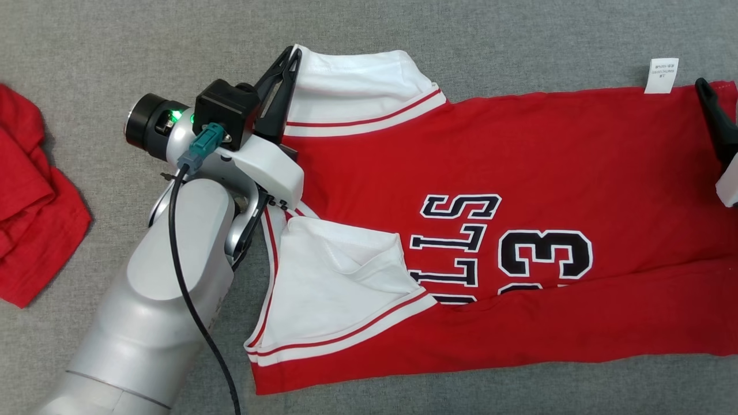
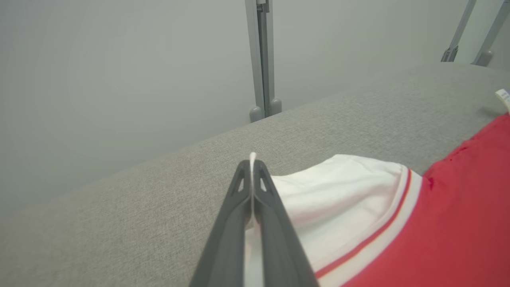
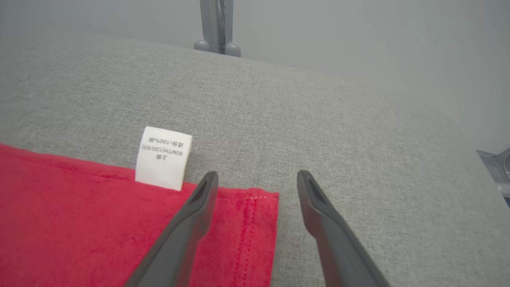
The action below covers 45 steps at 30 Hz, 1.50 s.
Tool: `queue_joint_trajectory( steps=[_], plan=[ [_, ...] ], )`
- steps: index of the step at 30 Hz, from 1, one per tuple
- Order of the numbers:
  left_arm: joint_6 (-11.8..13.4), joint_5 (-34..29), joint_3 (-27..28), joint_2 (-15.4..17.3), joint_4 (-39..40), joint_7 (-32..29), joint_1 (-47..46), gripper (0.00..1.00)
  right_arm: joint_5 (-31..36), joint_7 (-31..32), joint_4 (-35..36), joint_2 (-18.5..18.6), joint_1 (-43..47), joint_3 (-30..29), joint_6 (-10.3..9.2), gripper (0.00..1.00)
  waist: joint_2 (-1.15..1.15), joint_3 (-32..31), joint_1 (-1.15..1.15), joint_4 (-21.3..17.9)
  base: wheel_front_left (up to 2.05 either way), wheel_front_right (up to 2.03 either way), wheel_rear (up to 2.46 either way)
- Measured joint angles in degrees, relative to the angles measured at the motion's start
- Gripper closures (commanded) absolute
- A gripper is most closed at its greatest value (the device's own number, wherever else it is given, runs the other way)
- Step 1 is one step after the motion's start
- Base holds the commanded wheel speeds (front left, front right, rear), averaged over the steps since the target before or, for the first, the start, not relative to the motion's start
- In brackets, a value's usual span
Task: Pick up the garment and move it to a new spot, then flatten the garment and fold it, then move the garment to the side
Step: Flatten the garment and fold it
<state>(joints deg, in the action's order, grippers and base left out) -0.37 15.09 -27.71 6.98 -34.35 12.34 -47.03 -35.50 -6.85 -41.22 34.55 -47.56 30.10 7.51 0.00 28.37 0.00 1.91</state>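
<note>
The red jersey (image 1: pixel 519 155) lies stretched across the grey table (image 1: pixel 115 57), sleeves toward the robot's left and hem out to its right, with the black-and-white lettering facing up. The near long edge looks folded over itself, covering the bottom of the letters, though it's hard to be sure from the head view.

The left hand (image 1: pixel 295 53) is up at the far left corner, its two dark fingers pressed together on the edge of the far white sleeve (image 1: pixel 357 86). In the wrist view a thin sliver of white cloth pokes out between the tips, so that's a firm pinch on the jersey. The near sleeve (image 1: pixel 334 282) lies flat on the red body with its striped trim showing, just beside the arm.

Across at the hem, the right hand (image 3: pixel 257 179) has its fingers spread wide and grips nothing. One finger is above the red corner and the other above bare table. The white label (image 3: pixel 163 157) sticks out from the far long edge just beside it.

Well apart, at the far left edge, sits a crumpled red cloth (image 1: pixel 29 196).
</note>
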Motion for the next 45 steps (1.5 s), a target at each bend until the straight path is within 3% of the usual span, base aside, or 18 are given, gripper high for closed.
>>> queue_joint_trajectory(
  steps=[18,19,20,21,34,45],
  plan=[
    [0.94,0.09,-1.0,2.74,6.04,-3.52,0.88,1.0,-8.12,-1.31,-7.98,-0.74,-6.23,8.79,-0.01,0.0,0.0,1.64,0.0,-0.55,0.0,0.0,0.0],
    [0.96,0.15,-1.04,2.82,6.24,-3.59,0.89,1.0,-8.65,-1.32,-8.06,-0.73,-6.47,9.35,-0.01,0.52,0.0,1.68,0.0,-0.5,0.0,0.0,0.0],
    [0.97,0.16,-1.09,2.9,6.46,-3.77,0.9,1.0,-8.95,-1.34,-8.09,-0.67,-6.64,9.93,-0.01,0.66,0.0,1.69,0.0,-0.44,0.0,0.0,0.0],
    [1.03,0.19,-1.09,2.98,6.67,-3.82,0.91,1.0,-9.14,-1.55,-8.1,-0.58,-6.86,10.57,-0.01,1.0,0.0,1.69,0.0,-0.37,0.0,0.0,0.0],
    [1.79,2.01,-0.74,3.63,8.81,-4.0,2.25,1.0,-12.4,-7.4,-8.79,0.38,-7.22,15.01,-0.01,1.0,0.0,-0.05,0.0,-0.14,0.0,0.0,0.0],
    [0.93,4.81,-0.3,6.01,14.44,-4.85,7.24,1.0,-11.24,-8.13,-3.68,0.99,-1.89,8.28,0.0,1.0,0.0,-3.38,0.0,-0.55,0.0,0.0,0.0]
  ],
)
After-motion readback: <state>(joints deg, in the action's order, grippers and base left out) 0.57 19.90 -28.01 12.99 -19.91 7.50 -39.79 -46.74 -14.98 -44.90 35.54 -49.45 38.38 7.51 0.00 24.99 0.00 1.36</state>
